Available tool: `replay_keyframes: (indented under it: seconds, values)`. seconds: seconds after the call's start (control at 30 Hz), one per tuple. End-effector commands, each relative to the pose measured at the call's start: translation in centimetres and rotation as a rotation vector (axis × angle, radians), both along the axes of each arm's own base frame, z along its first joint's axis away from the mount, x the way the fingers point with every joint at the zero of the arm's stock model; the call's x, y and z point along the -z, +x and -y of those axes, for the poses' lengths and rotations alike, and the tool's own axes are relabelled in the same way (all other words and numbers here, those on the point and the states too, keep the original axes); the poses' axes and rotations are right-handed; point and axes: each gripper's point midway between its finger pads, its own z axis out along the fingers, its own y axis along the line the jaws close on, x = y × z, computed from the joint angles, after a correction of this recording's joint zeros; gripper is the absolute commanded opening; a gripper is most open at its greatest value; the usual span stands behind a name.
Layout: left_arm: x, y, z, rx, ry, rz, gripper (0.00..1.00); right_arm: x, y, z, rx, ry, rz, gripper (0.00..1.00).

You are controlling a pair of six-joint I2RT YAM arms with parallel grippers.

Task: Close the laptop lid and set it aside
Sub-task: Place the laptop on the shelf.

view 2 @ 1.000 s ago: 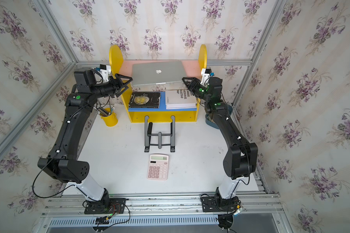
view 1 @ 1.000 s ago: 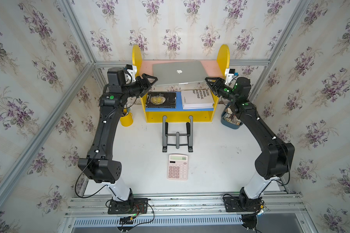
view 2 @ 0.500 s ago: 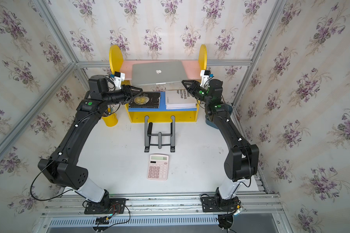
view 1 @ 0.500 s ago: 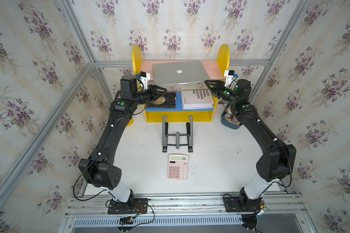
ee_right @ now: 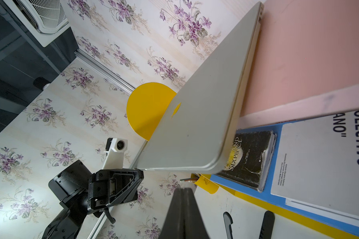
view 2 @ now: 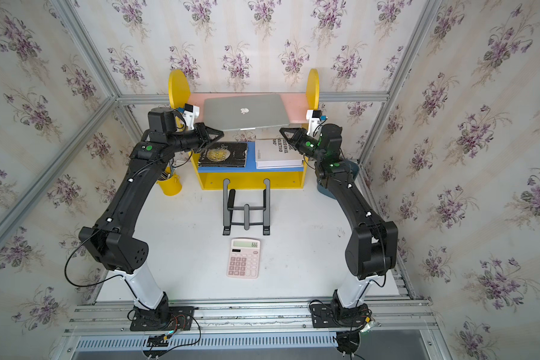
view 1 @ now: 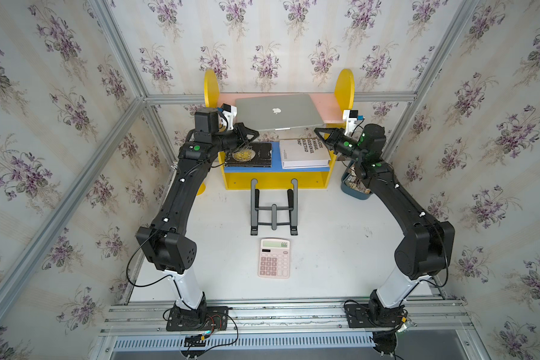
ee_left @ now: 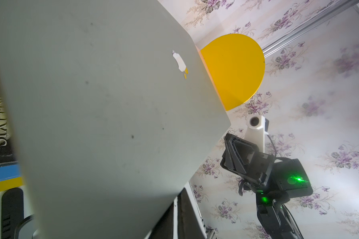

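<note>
The silver laptop (view 1: 276, 112) (view 2: 245, 112) lies on the pink top board (view 1: 328, 107) of a yellow shelf, its front edge overhanging. The laptop lid (ee_left: 102, 103) (ee_right: 201, 124) is down flat on the base, apple logo up. My left gripper (view 1: 256, 134) (view 2: 222, 134) (ee_left: 177, 194) is shut and empty, its tip just under the laptop's front left corner; contact cannot be told. Just off the front right corner, my right gripper (view 1: 315, 129) (view 2: 280, 129) (ee_right: 183, 188) is shut on nothing.
On the shelf's blue lower board lie a black book (view 1: 248, 155) and a white book (view 1: 304, 152). A black folding stand (view 1: 273, 207) and a pink calculator (view 1: 274, 258) sit on the white table. A yellow cup (view 2: 170, 184) and a blue-grey bin (view 1: 354, 187) flank the shelf.
Both grippers are shut. The left arm swung in from the left to the laptop's front left corner. The right arm hardly moved.
</note>
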Motion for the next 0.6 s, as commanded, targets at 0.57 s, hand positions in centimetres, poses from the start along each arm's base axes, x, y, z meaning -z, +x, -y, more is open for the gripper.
replay_keyframes:
  seconds: [0.57]
  values:
    - [0.5, 3.7, -0.1, -0.012, 0.038, -0.004, 0.08, -1.0, 2.3, -1.4, -0.026, 0.008, 0.029, 0.05]
